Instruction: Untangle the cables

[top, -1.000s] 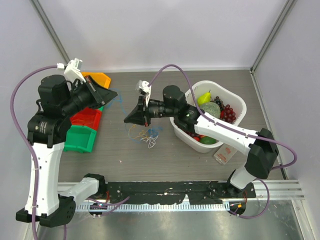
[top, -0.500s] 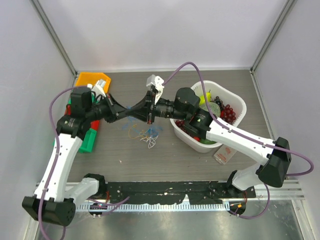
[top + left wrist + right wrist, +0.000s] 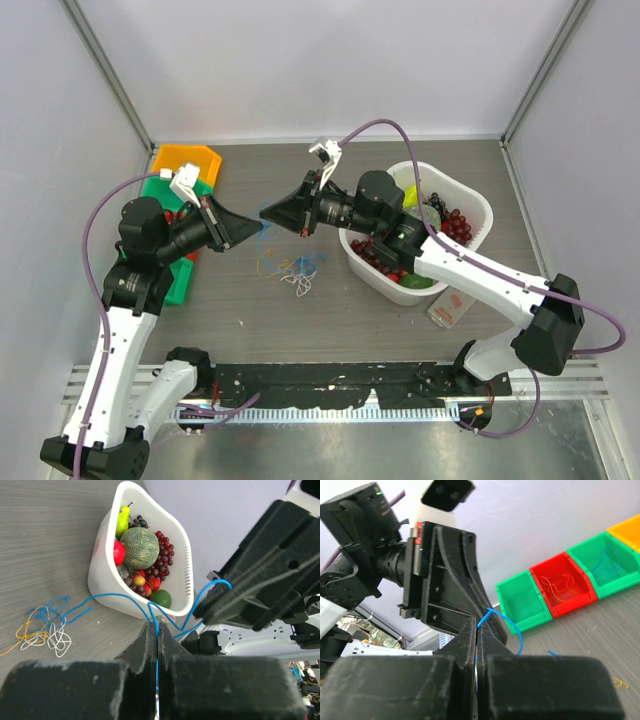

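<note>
The cables (image 3: 290,270) lie as a small clump of blue, orange-tan and white wires on the table; the clump also shows in the left wrist view (image 3: 44,630). My left gripper (image 3: 257,229) is shut on a blue cable (image 3: 150,611) that runs down to the clump. My right gripper (image 3: 266,214) is shut on the same blue cable (image 3: 514,626), a short way along it. The two gripper tips nearly touch above the table, roughly over the clump. In the wrist views the left jaws (image 3: 157,625) and the right jaws (image 3: 477,621) are pressed together on the blue wire.
A white basket (image 3: 478,205) of fruit stands right of the clump. Green, red and orange bins (image 3: 192,160) line the left side; the red bin (image 3: 562,586) holds orange wires and a green bin (image 3: 606,562) blue ones. A small bottle (image 3: 450,305) lies by the basket.
The left arm has moved down and slightly to the right and its gripper now points right. The right gripper has shifted slightly back. Both stay shut, tips close together over the table.
</note>
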